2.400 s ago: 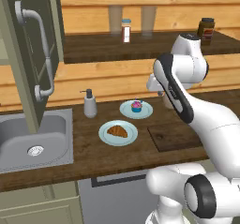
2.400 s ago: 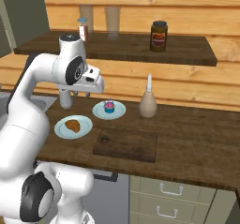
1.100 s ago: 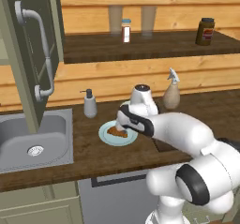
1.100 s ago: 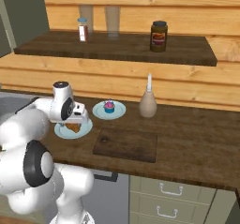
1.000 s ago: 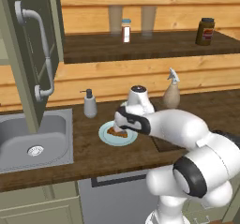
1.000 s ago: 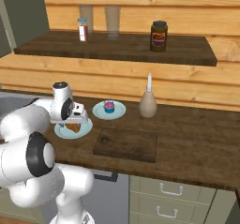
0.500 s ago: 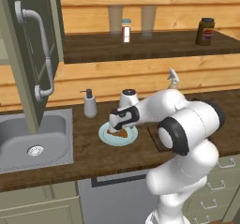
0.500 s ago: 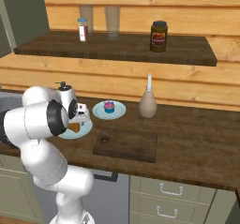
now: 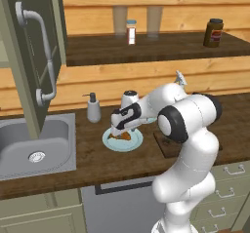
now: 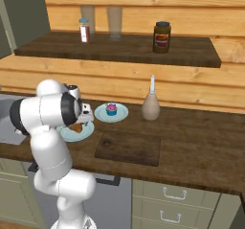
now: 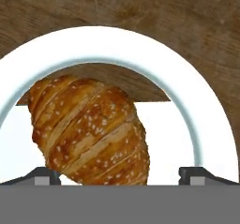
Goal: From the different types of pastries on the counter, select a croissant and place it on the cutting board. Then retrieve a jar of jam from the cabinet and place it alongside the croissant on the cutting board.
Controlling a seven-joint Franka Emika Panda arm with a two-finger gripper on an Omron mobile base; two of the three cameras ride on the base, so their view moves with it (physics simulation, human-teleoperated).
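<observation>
While the arm bent low over the counter (image 9: 88, 159), its hand (image 11: 119, 178) stood spread, one fingertip (image 11: 42, 175) either side of the croissant (image 11: 91, 129) on its pale blue plate (image 9: 134, 143), just left of the cutting board (image 10: 128, 147).

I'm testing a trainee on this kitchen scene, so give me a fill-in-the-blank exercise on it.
1. The croissant lies on a light blue ____.
2. The cupcake has ____ frosting.
3. The gripper is ____, its finger tips either side of the croissant.
4. The cutting board has ____ on it.

Missing words: plate; pink; open; nothing
</observation>
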